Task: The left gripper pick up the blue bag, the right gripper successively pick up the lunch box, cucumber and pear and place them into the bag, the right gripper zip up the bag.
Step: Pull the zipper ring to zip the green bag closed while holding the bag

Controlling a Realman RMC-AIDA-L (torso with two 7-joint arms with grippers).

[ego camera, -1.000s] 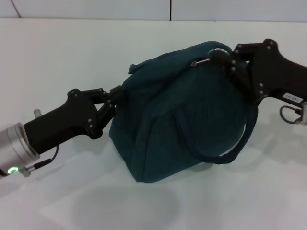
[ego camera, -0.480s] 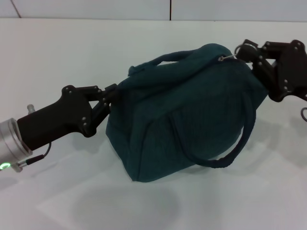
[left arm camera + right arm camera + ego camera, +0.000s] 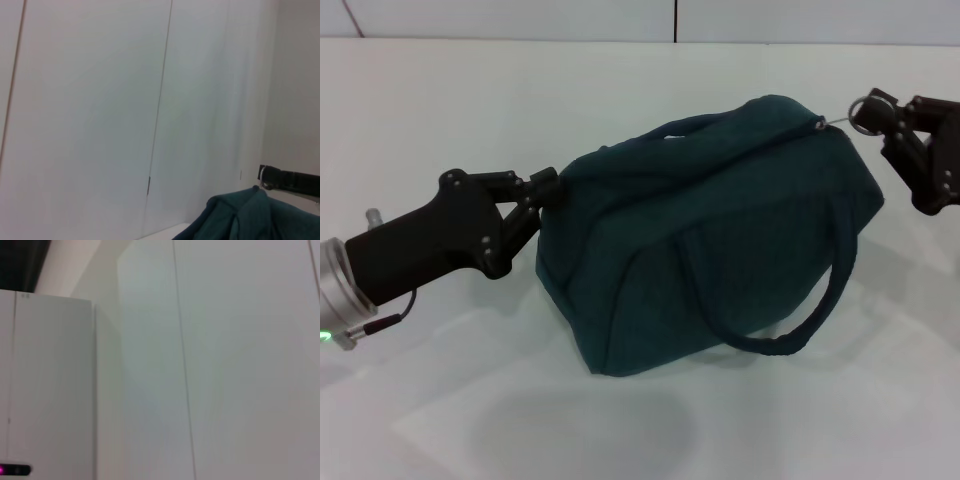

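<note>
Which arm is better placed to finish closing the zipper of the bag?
The right. Its gripper is at the silver zipper ring; the left gripper holds the opposite end of the blue bag.

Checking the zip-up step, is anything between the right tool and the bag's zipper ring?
Nothing visible. The right tool is already at the zipper ring, at the top right end of the blue bag. The left tool grips the opposite end.

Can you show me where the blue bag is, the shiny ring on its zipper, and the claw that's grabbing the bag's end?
blue bag (image 3: 720,230): head view, on its front fabric side.
zipper ring (image 3: 861,108): head view, on the silver loop.
left claw (image 3: 542,186): head view, at the fingertips pinching the bag's end.
</note>
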